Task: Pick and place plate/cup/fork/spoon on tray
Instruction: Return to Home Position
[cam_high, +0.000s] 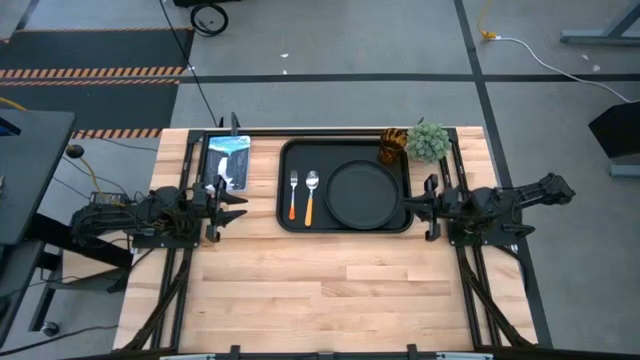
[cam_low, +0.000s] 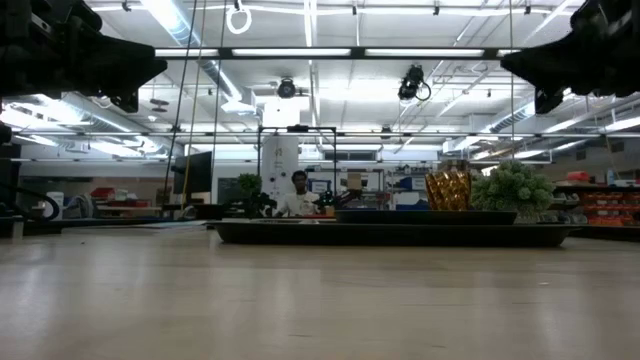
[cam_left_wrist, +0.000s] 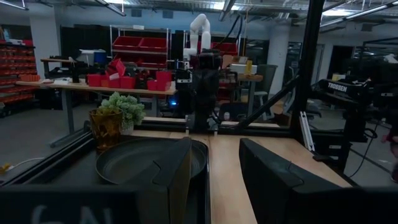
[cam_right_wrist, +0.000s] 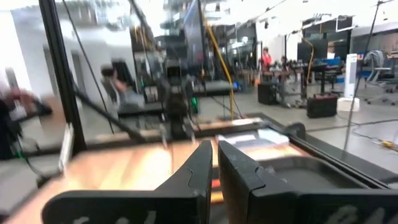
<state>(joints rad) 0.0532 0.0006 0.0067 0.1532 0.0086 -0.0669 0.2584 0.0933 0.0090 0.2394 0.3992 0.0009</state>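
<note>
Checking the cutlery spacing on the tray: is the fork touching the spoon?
Apart. In the high view the red-orange-handled silver fork and the orange-handled round-bowled spoon lie side by side on the black rectangular tray, with a strip of bare tray between them.

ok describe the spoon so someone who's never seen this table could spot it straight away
Find the large black rectangular tray at the far middle of the wooden table. In its left part, beside the round black plate, two small utensils lie parallel. The spoon is the one nearer the plate: a round silver bowl on an orange handle, where the fork has tines.
</note>
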